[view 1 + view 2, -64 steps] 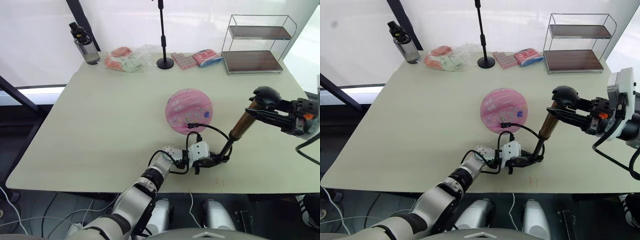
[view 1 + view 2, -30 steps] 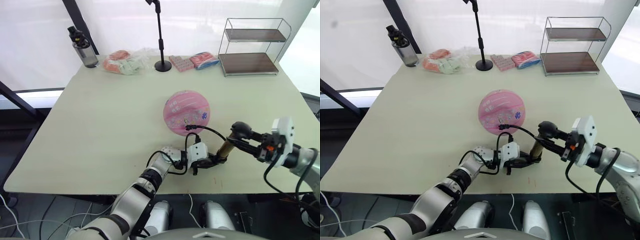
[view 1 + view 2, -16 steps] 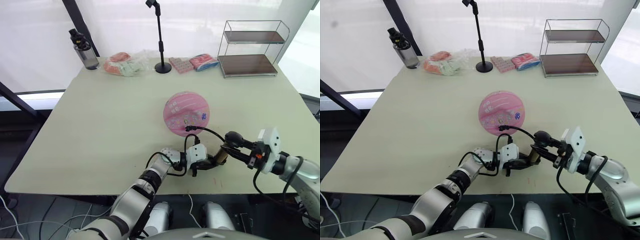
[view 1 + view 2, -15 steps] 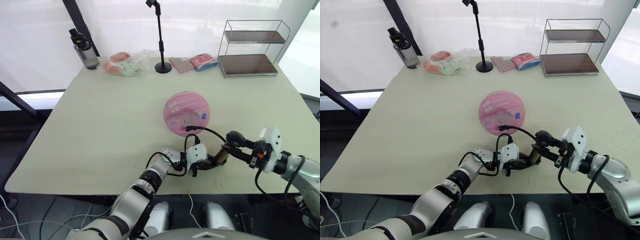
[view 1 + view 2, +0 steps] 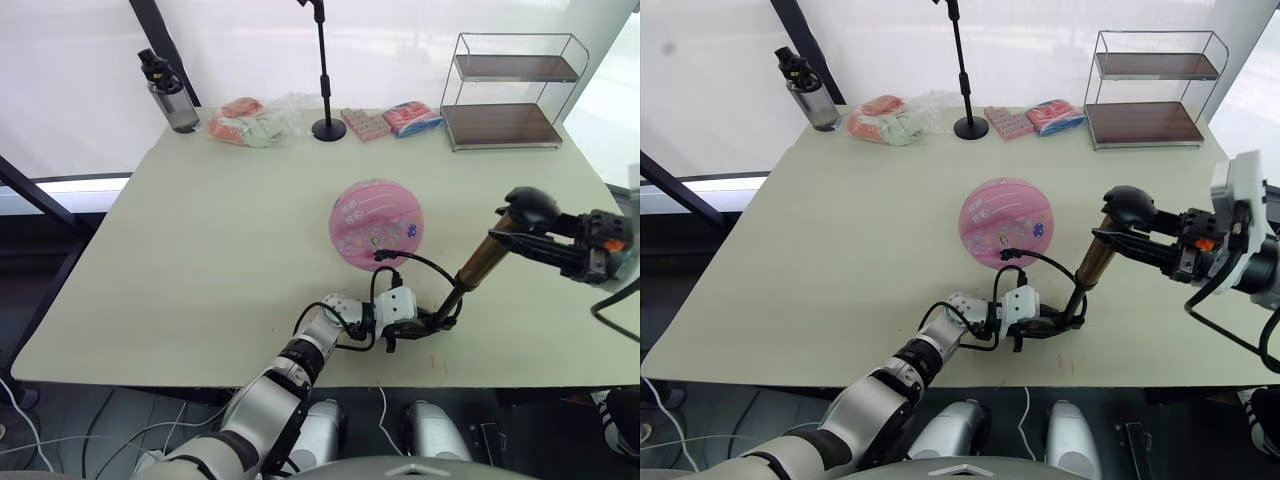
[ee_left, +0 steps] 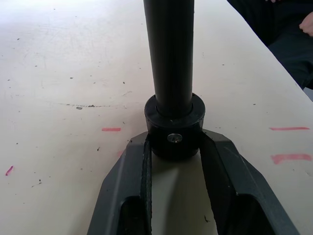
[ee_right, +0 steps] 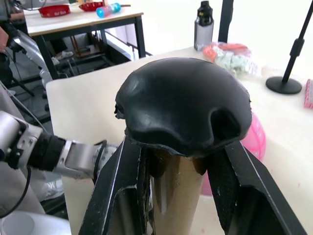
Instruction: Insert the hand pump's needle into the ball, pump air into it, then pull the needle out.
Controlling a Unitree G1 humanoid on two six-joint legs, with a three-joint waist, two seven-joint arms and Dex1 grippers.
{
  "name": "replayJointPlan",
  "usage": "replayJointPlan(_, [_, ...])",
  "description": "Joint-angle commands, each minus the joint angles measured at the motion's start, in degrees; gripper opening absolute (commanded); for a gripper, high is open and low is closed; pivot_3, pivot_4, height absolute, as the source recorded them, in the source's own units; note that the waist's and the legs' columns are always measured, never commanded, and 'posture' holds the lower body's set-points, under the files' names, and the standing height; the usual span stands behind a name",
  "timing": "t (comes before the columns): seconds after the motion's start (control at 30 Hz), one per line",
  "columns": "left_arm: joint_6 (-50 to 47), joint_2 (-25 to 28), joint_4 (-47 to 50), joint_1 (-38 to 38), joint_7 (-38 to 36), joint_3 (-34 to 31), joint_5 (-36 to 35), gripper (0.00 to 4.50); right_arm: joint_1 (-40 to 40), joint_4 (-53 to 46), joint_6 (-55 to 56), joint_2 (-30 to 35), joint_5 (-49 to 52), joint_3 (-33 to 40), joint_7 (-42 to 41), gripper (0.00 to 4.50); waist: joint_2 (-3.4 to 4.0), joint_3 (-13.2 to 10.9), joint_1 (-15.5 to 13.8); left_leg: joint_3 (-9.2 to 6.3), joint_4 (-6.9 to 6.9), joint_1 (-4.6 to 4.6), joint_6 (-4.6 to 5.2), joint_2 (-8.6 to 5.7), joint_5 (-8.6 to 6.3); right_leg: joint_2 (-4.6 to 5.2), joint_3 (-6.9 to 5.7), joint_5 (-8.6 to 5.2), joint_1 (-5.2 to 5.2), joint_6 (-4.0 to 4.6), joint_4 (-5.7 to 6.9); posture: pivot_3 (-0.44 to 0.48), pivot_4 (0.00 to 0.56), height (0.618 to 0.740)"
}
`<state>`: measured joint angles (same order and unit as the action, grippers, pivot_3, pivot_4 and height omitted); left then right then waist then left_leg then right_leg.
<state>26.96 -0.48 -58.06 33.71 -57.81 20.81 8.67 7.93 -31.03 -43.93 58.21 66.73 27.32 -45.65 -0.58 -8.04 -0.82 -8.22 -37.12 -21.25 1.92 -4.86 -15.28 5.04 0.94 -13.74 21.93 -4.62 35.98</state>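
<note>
Left tool (image 5: 432, 322) clamps the hand pump (image 5: 478, 262) at its black base cap on the desk (image 5: 200, 230); right tool (image 5: 1118, 222) grips the black knob handle (image 5: 1126, 207); hose (image 5: 420, 262) reaches the pink ball (image 5: 377, 222) mid-desk, just beside.

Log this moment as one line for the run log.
left hand: shut on pump base | right hand: shut under knob, handle raised | hose: at ball | phase: pumping
</note>
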Motion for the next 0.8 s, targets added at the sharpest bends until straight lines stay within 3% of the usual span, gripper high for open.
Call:
replayJointPlan(0.03, [-1.89, 1.62, -4.05, -2.21, -0.32, 1.62, 2.34, 1.09, 4.88, 0.57, -0.16, 2.1, 5.86, 6.99, 1.73, 1.08, 0.03, 0.0, -0.05, -0.02, -0.03, -0.1, 0.0, 0.0, 0.0, 0.0, -0.02, 0.02, 0.09, 0.02, 0.0, 0.0, 0.15, 0.74])
replayJointPlan(0.13, [-1.88, 1.57, -4.06, -2.3, -0.26, 1.65, 2.25, 1.09, 6.16, 1.44, -2.48, 3.67, 7.9, 7.54, 1.9, 1.08, 0.08, -0.01, -0.1, 0.0, -0.23, -0.74, 0.01, -0.06, 0.02, 0.01, 0.03, 0.16, 0.69, 0.01, 0.04, 0.0, 0.15, 0.74])
replayJointPlan(0.23, [-1.91, 1.48, -4.18, -2.25, -0.19, 1.69, 2.15, 1.09, 5.06, 1.21, -4.08, 3.82, 7.73, 6.53, 1.53, 1.08, 0.08, -0.02, -0.19, 0.0, -0.26, -0.79, 0.01, -0.09, 0.02, 0.06, 0.03, 0.23, 0.73, 0.04, 0.03, 0.0, 0.15, 0.74])
replayJointPlan(0.67, [-2.14, 1.48, -3.71, -2.51, 0.03, 1.3, 1.93, 1.09, -6.2, -3.15, 2.53, -4.47, -8.54, -5.76, -0.12, 1.08, 0.13, 0.07, 0.06, 0.08, -0.24, -0.54, 0.01, -0.02, 0.02, -0.04, 0.08, 0.2, 0.55, -0.02, 0.04, 0.0, 0.15, 0.74])
replayJointPlan(0.8, [-2.3, 1.45, -3.61, -2.55, -0.08, 1.3, 1.88, 1.09, -9.51, -1.95, 7.21, -8.35, -16.72, -13.59, -1.13, 1.08, 0.06, 0.44, 0.1, 0.1, -0.22, -0.46, 0.01, 0.0, 0.02, -0.1, 0.12, 0.21, 0.53, 0.01, 0.06, 0.0, 0.15, 0.74])
